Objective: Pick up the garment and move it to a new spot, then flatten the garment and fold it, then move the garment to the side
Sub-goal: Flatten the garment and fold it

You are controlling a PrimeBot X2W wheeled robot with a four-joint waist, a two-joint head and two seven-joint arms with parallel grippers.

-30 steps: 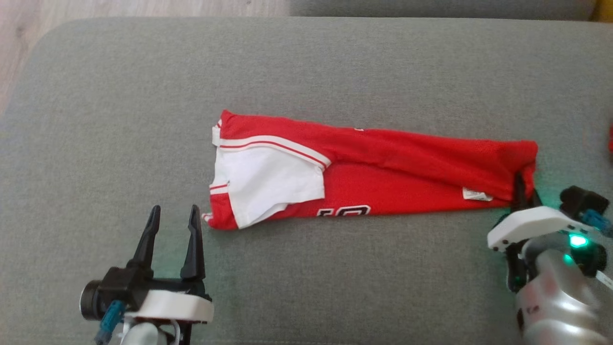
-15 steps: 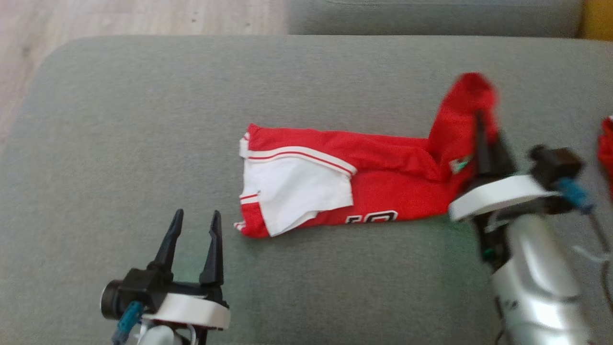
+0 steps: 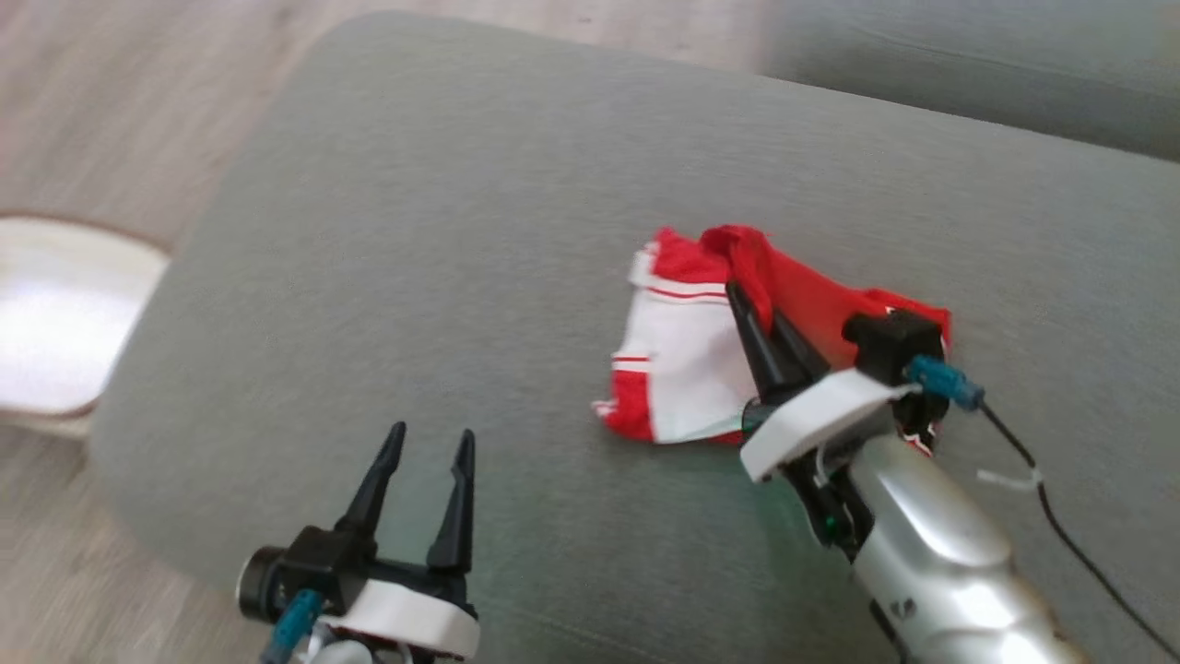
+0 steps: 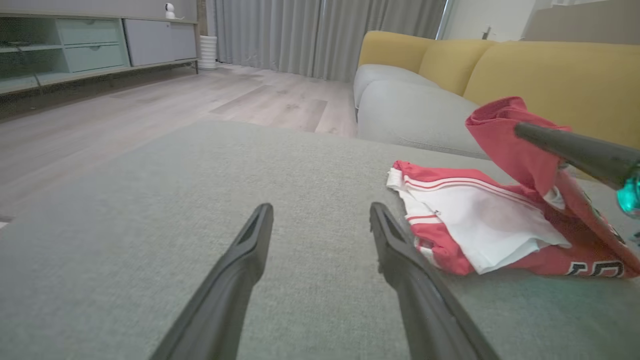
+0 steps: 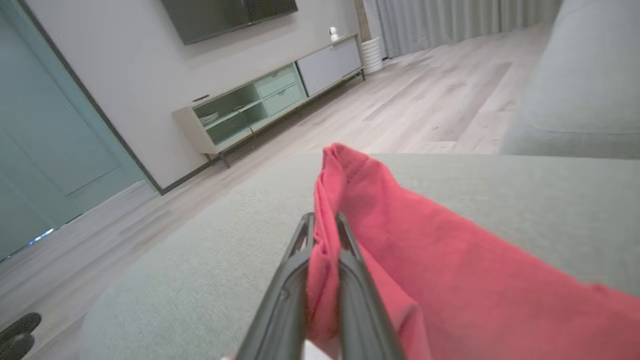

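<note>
The garment [image 3: 678, 355] is a red jersey with white panels, lying on the grey cushion [image 3: 479, 231]. My right gripper [image 3: 742, 300] is shut on its red end and holds that end raised over the white part. In the right wrist view the red cloth [image 5: 380, 225] is pinched between the two dark fingers [image 5: 287, 280]. The left wrist view has the garment [image 4: 480, 225] at the right with the lifted fold [image 4: 505, 135] above it. My left gripper [image 3: 429, 443] stands open near the cushion's front, to the left of the garment, with nothing between its fingers.
The cushion's rounded edge [image 3: 138, 387] drops to a wooden floor [image 3: 111, 120] at the left. A pale round object [image 3: 55, 323] stands beside it. A second grey cushion [image 3: 968, 65] lies behind, with a yellow sofa back [image 4: 550, 70]. A black cable [image 3: 1060, 535] trails from the right arm.
My right gripper has carried the garment's right end up and over to the left, folding the jersey to about half its length. The camera has also turned. The left gripper stays open.
</note>
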